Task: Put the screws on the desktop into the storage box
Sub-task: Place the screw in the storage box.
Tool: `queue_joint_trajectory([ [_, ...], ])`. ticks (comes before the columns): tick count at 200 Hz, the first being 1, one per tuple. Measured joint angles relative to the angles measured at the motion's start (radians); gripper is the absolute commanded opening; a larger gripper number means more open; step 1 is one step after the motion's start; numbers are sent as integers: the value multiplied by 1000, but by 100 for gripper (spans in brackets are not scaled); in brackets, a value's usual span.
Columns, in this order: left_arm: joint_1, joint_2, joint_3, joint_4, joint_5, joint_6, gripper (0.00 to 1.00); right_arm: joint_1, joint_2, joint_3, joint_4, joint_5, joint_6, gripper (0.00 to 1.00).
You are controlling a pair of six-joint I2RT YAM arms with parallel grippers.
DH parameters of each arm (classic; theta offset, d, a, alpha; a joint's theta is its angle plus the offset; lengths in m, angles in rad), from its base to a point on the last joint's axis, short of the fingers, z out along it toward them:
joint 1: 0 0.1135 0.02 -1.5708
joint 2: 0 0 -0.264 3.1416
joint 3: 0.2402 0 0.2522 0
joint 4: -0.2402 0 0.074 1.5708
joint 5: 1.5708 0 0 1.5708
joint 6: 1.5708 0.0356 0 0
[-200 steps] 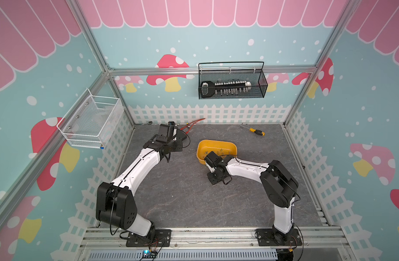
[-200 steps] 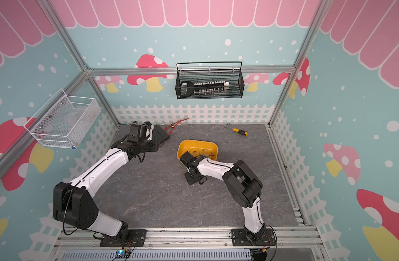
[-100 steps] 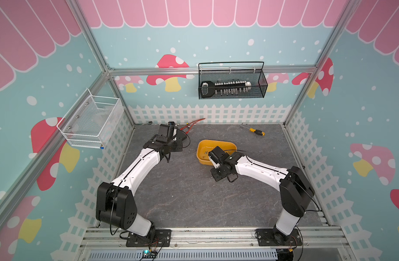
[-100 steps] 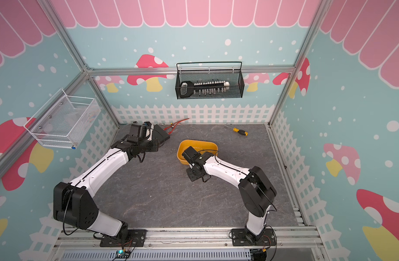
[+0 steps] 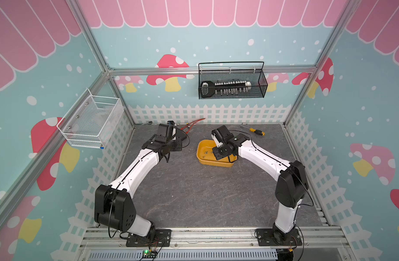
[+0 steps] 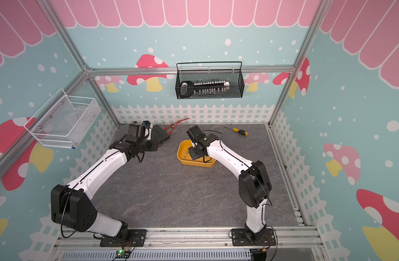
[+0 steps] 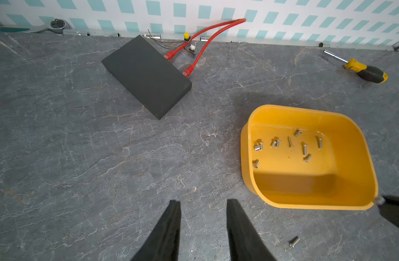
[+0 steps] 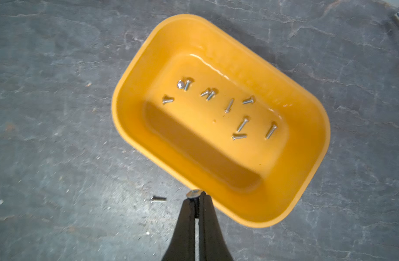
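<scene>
The yellow storage box [image 5: 202, 158] [image 6: 182, 159] sits on the grey desktop [image 5: 182, 194], with several silver screws [image 8: 228, 106] [image 7: 290, 142] lying inside it. My right gripper [image 8: 195, 196] is shut on one screw [image 8: 193, 193], whose head shows at the tips, right at the box's near rim [image 8: 250, 222]. Another screw [image 8: 158, 199] [image 7: 294, 241] [image 5: 212, 177] lies loose on the desktop in front of the box. My left gripper [image 7: 202, 203] hangs open over bare desktop to the left of the box, with nothing between its fingers.
A black block [image 7: 146, 74] and red cables [image 7: 207, 34] lie at the back left. A yellow-and-black screwdriver [image 7: 365, 72] [image 5: 254, 131] lies behind the box. A black wire basket [image 5: 231, 96] hangs on the back wall and a white one [image 5: 92, 122] on the left wall.
My right arm has moved from the desktop in front of the box back and to the right, up to the box's near rim. The left arm has stayed still.
</scene>
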Motion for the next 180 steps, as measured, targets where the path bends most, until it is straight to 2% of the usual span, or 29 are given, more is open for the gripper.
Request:
queue_joint_trajectory([
  [35, 0, -21, -8, 1, 0, 0, 38, -25, 167, 150, -12, -31, -29, 1],
  [77, 0, -26, -25, 0, 0, 0, 38, -24, 294, 324, -32, -75, -40, 1],
  [180, 0, -27, -33, 0, -1, 0, 38, -25, 537, 558, -107, -76, -44, 2],
])
